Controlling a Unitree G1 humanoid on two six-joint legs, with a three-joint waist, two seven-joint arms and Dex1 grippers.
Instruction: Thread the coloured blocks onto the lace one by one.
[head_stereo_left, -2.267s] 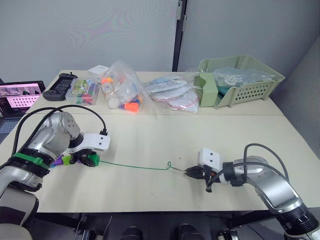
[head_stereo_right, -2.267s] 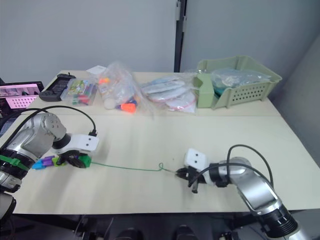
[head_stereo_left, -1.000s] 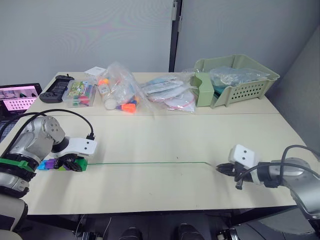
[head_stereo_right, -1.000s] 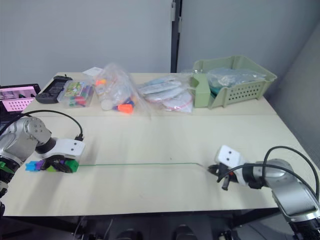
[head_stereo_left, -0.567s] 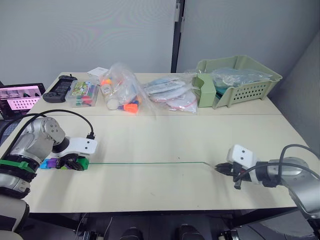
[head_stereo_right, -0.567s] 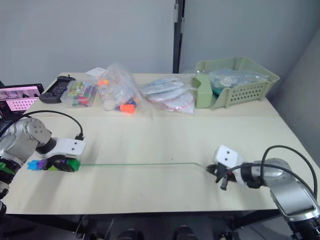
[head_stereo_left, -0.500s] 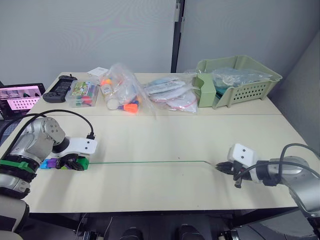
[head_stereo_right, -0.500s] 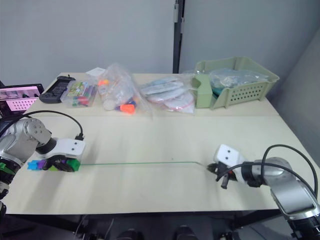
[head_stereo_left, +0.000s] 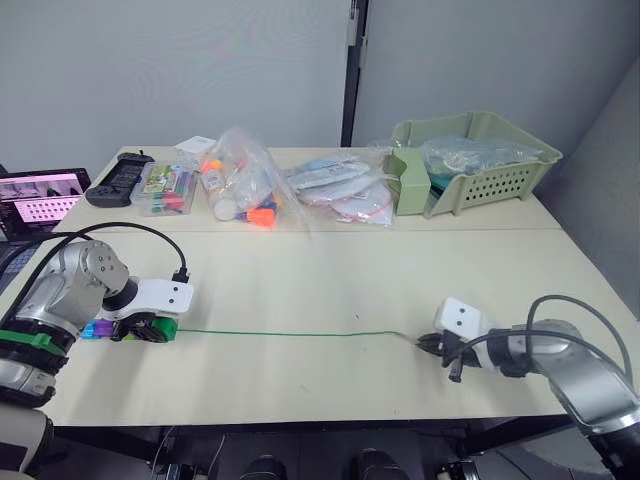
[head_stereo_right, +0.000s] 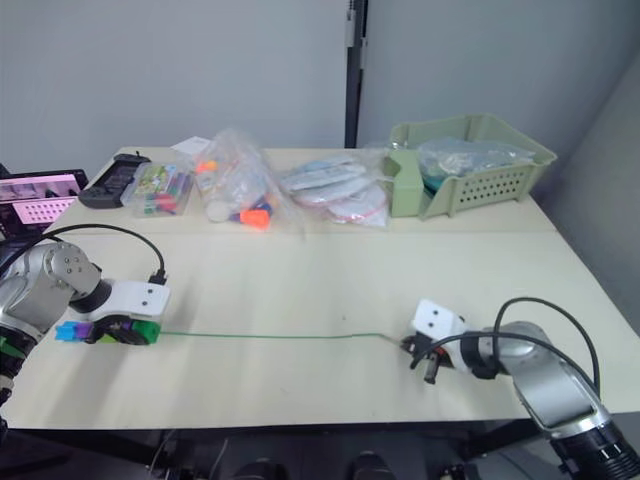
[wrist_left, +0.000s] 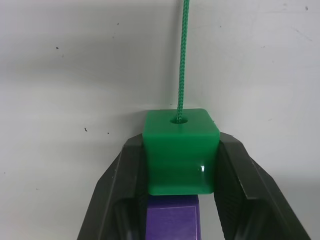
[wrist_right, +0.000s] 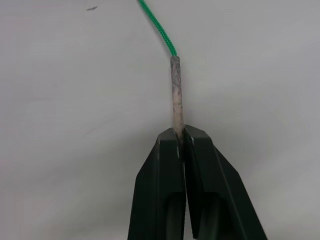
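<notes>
on the counter (head_stereo_left: 330, 290), the left claw (wrist_left: 180, 165) pinches the dark green block (wrist_left: 181, 150) (already strung). the right claw (wrist_right: 181, 145) pinches the lace (head_stereo_left: 290, 333) tip; likely next: let go of both.

— Where do we have our left gripper (wrist_left: 181, 165)?

— Low over the tabletop at our left, arm bent, its two black fingers (wrist_left: 120, 185) pressed against either side of the dark-green plastic cube (wrist_left: 181, 150).

— And our right gripper (wrist_right: 180, 142)?

— Out at our right, forearm reaching inward, fingers pinched together on the stiff grey needle-like tip of the thin green cord (wrist_right: 175, 95).
</notes>
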